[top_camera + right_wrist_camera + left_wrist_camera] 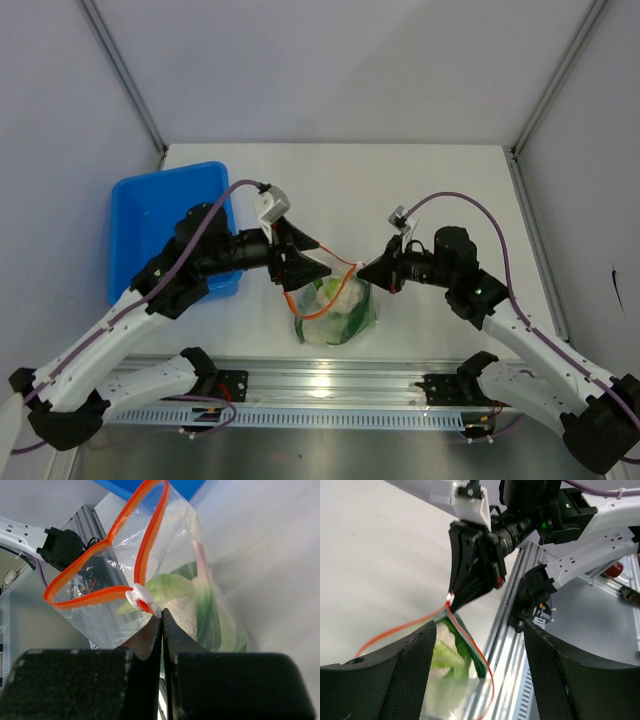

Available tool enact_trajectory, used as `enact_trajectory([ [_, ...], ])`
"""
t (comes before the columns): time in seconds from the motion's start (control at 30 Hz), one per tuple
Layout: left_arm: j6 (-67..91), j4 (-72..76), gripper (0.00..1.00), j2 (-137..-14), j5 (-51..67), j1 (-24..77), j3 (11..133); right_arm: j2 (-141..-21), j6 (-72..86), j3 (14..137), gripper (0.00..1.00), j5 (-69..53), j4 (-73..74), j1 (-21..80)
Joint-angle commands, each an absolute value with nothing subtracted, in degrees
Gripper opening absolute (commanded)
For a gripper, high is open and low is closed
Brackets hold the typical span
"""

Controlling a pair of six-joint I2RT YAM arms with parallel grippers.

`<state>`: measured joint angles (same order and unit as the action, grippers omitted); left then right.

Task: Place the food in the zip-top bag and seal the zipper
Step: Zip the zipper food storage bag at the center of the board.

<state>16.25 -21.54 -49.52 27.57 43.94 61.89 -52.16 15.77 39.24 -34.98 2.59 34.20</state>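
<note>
Zip-top bag [335, 312] front-centre on desk [420, 180], food [341, 297] inside. Bin [150, 215] left-rear. Left end effector [322, 268] left of bag, right end effector [366, 270] right.

Overhead, wrist close-ups; shared bag [335, 305]

White tabletop [440, 180] — a blue bin [140, 215] at its left, the zip-top bag [335, 312] (food [340, 298] inside) near its front edge.

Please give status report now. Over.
Left gripper open above clear plastic zip-top bag. Right gripper shut on it at white slider. Pale green toy vegetables inside; orange-red zipper strip unsealed. Nothing obstructing.
</note>
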Motion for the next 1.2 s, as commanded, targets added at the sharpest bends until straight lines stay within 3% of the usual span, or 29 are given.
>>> enact_trajectory([
  [0.0,4.4,-19.6,0.73,-56.1,30.1,46.9,66.5,-52.3,15.3,42.1,0.0,-35.9,2.5,34.6],
  [0.13,-3.8,-17.0,0.7,-58.1,30.8,47.8,65.5,-51.9,15.1,42.4,0.0,-35.9,3.3,34.6],
  [0.23,-5.1,-20.0,0.57,-63.0,31.9,48.0,69.6,-51.7,15.2,42.5,0.0,-35.9,3.3,34.6],
  [0.3,-5.6,-21.3,0.54,-65.1,31.6,48.2,70.9,-51.7,15.2,42.9,0.0,-35.8,3.8,34.6],
  [0.53,-8.5,-23.2,0.54,-69.7,32.9,48.9,72.5,-51.2,14.6,43.2,0.0,-35.5,4.6,34.6],
  [1.17,-10.6,-25.2,0.42,-76.3,34.1,49.6,74.2,-51.7,14.4,43.9,0.0,-36.1,4.6,34.6],
])
